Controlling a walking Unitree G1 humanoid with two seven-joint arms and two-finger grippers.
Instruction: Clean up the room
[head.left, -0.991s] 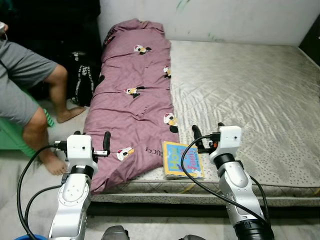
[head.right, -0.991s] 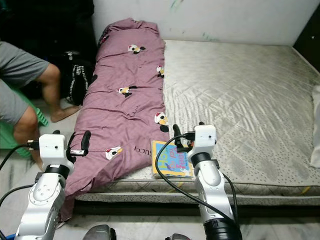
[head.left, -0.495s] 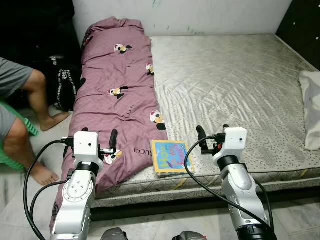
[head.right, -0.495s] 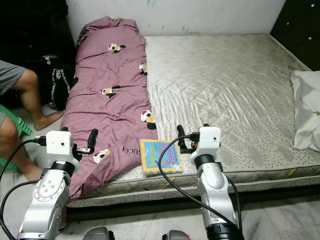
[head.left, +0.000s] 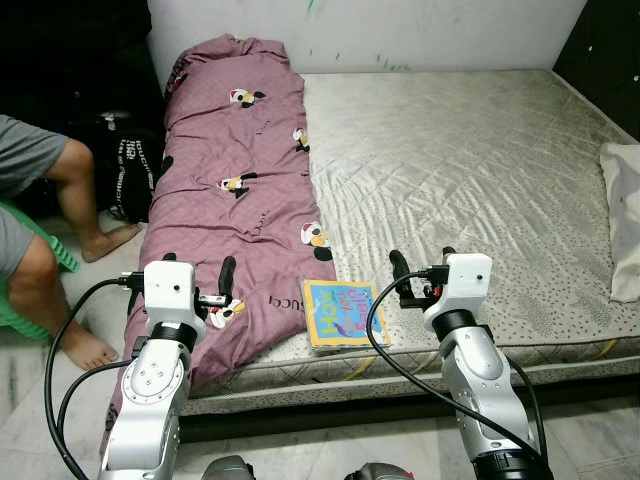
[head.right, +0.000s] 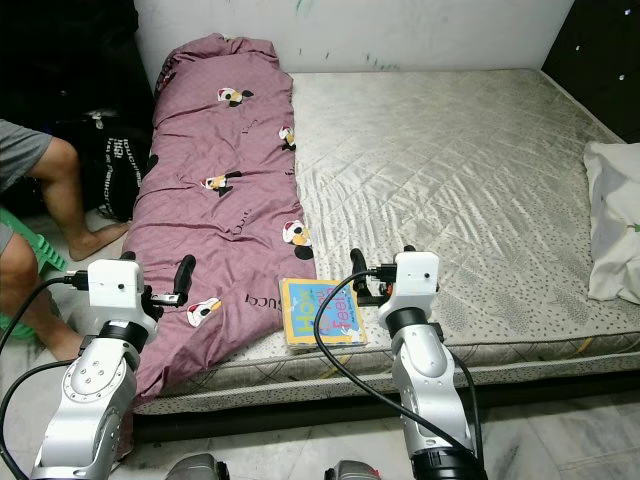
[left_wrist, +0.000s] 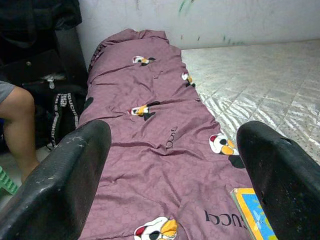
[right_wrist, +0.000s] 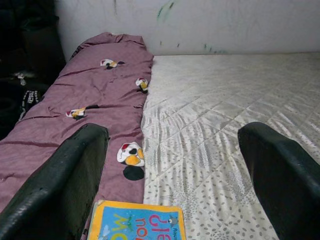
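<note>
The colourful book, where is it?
In the left eye view the book lies on the near edge of the mattress, touching the purple blanket, just left of the right gripper.

Seated person (head.left: 40, 220) (beside black backpack (head.left: 130, 180))

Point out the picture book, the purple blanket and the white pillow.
picture book (head.left: 342, 314), left eye view, middle of its cover.
purple blanket (head.left: 232, 150), left eye view, its upper middle.
white pillow (head.right: 612, 220), right eye view, centre of the visible part.
</note>
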